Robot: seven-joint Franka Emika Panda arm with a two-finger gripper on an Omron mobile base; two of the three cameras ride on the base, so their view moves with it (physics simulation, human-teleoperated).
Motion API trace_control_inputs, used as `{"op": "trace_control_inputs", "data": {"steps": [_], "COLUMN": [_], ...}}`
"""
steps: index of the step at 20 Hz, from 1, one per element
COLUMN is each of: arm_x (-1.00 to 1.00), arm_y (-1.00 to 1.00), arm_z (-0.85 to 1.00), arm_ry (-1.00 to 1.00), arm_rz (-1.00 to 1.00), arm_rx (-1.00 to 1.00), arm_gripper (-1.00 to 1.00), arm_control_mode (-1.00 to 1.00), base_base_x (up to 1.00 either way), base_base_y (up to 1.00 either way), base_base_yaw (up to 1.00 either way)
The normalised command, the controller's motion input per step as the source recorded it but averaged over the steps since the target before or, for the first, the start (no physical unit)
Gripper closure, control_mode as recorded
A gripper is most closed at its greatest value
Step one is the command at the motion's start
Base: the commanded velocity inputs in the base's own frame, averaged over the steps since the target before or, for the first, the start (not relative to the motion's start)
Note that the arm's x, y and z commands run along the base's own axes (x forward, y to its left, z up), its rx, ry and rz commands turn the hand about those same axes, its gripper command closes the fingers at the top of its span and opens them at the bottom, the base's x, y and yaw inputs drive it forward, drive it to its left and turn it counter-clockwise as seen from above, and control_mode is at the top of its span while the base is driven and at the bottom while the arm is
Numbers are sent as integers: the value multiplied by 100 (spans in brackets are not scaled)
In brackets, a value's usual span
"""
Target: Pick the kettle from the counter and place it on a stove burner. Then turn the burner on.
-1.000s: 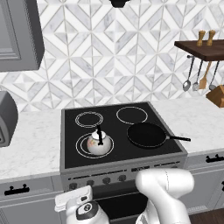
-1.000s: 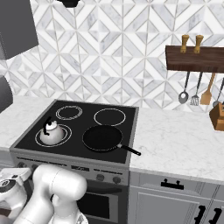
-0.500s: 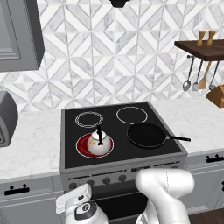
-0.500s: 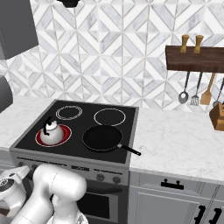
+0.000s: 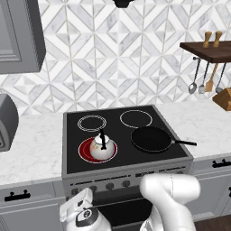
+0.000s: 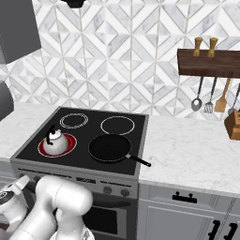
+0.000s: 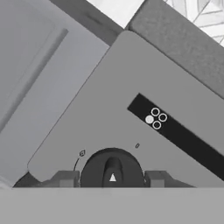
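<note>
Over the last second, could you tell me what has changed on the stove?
The stove burner under the kettle went from white rings to glowing red. In the hand view the gripper sits at a black knob. Kettle, frying pan and base stayed put.

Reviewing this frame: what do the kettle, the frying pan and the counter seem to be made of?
Everything is rendered, so these are looks only. The kettle: glossy white body, probably enamel or ceramic, going by its smooth shine; black handle, maybe plastic. The frying pan: matte black throughout, likely coated metal or cast iron. The counter: white with faint grey veins, marble-look stone, polished.
</note>
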Motion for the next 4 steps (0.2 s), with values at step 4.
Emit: {"op": "trace_control_inputs", "data": {"steps": [4], "arm_x": [0], "arm_y": [0], "arm_z": [0], "arm_ry": [0], "arm_rz": [0], "arm_rx": [-22], "arm_gripper": [100], "arm_control_mode": [-100], "base_base_x": [0], "base_base_y": [0], "base_base_yaw": [0]}}
